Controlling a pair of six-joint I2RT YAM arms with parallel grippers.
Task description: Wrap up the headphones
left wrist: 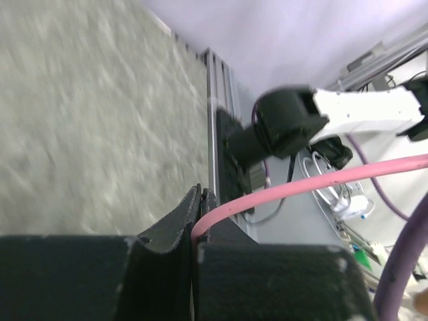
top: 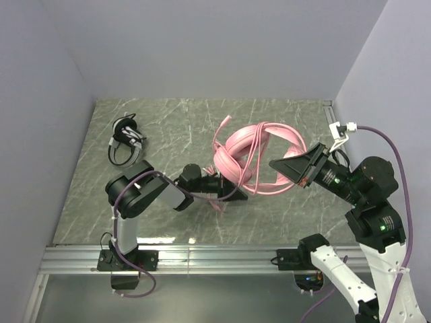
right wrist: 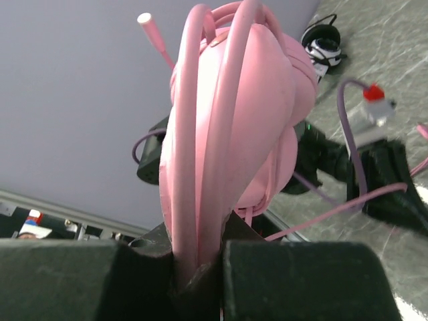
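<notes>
Mid-frame in the top view, we see the pink headphones [top: 259, 151] held above the counter [top: 168, 128]. The right gripper [right wrist: 200, 264] is clamped on their headband, its fingers hiding the pinch itself. The left gripper [left wrist: 198, 212] is closed tight on the pink cable [left wrist: 301, 182], amid blur, and the black-and-white headphones [top: 126, 140] lie upper left, their cable too small to trace.

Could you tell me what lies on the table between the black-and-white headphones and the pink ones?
Nothing: the top view shows bare table between the black-and-white headphones and the pink headphones.
</notes>
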